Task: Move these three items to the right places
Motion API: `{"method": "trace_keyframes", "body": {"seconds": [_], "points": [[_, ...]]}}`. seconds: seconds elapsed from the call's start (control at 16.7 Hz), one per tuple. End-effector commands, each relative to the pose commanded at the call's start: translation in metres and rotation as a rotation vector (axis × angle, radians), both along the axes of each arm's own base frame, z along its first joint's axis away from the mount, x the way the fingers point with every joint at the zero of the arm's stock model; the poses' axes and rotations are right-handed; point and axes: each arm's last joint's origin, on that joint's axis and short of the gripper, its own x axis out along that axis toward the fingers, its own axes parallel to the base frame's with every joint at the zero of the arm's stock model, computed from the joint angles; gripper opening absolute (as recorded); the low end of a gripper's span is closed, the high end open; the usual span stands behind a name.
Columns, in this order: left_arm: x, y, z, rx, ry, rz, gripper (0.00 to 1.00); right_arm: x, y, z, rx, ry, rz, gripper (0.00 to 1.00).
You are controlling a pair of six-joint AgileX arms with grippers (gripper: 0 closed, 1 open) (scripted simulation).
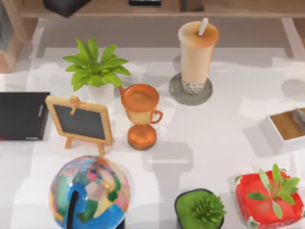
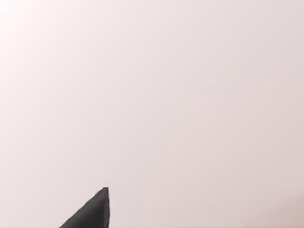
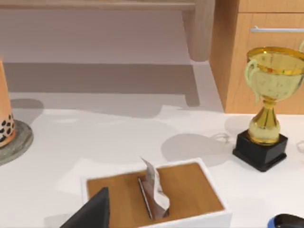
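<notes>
The tall tan bubble-tea cup [image 1: 195, 55] with a white straw and dark pearls stands upright on the round grey coaster [image 1: 177, 90] at the back, right of centre. Cup [image 3: 4, 121] and coaster [image 3: 14, 142] also show in the right wrist view. A large flat black book [image 1: 21, 116] lies at the table's left edge. A dark part of my right gripper [image 3: 92, 213] hangs just before a white tissue box [image 3: 152, 190]. A dark part of my left gripper [image 2: 92, 211] shows against a bare pale surface.
An orange trophy cup [image 1: 140, 114], a small chalkboard [image 1: 81, 121] and a leafy plant [image 1: 95, 69] crowd the middle left. A globe [image 1: 89, 191], a green-potted succulent [image 1: 200, 210] and a red pot [image 1: 269, 198] line the front. The tissue box [image 1: 286, 129] sits far right, a gold trophy [image 3: 266, 109] beyond it.
</notes>
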Motion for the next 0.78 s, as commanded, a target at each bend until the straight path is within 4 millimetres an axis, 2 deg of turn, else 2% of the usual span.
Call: {"method": "trace_keyframes", "body": {"seconds": [0.12,0.24,0.36,0.48,0.6,0.78], "points": [[-0.003,0.030,-0.032,-0.001,0.067,-0.015,1.00,0.000,0.000,0.000,0.000,0.000,0.000,1.00],[-0.002,0.047,-0.075,-0.033,0.171,-0.053,1.00,0.000,0.000,0.000,0.000,0.000,0.000,1.00],[0.000,0.053,-0.121,-0.084,0.285,-0.102,1.00,0.000,0.000,0.000,0.000,0.000,0.000,1.00],[0.001,0.052,-0.155,-0.130,0.371,-0.143,1.00,0.000,0.000,0.000,0.000,0.000,0.000,1.00],[0.001,0.050,-0.167,-0.148,0.402,-0.159,1.00,0.000,0.000,0.000,0.000,0.000,0.000,1.00],[0.001,0.050,-0.167,-0.148,0.402,-0.159,1.00,0.000,0.000,0.000,0.000,0.000,0.000,1.00]]}}
